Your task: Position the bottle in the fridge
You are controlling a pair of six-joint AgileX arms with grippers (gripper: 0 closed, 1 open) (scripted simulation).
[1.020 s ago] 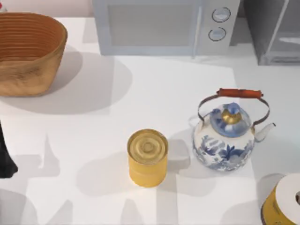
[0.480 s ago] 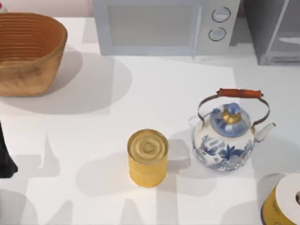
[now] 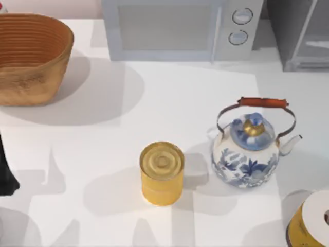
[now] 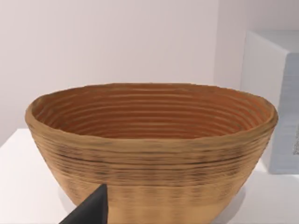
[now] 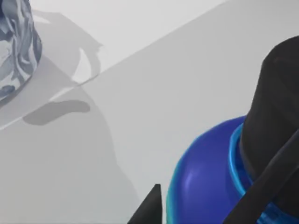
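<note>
Here the blue bottle [image 5: 205, 172] sits right against the right gripper [image 5: 205, 210], whose jaws' state I cannot tell.

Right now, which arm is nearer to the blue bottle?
Right. The right tool is right at the blue bottle, with the teapot nearby. The left arm sits at the top view's left edge, its left tool facing the basket.
</note>
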